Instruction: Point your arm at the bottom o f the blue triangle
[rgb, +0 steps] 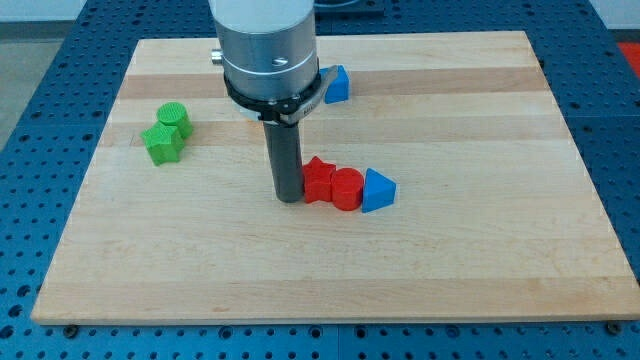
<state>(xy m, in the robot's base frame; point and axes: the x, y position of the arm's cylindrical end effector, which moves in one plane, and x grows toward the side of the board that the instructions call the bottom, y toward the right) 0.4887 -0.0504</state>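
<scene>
Right now my tip (288, 198) sits on the wooden surface (480, 250), touching the left side of a red block (317, 180). Next comes a red cylinder (346, 188), then a blue triangle (377, 191) whose corner points to the view's right. Another blue triangle (337, 84) sits near the view's top, half hidden behind the arm. Two green blocks (166, 132) touch at the left. I have no hand, so nothing is held.

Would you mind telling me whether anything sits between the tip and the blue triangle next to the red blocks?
Yes. My tip touches the left side of two red blocks, which lie in a row between it and the blue triangle. The triangle's bottom edge is open from the view's bottom.
</scene>
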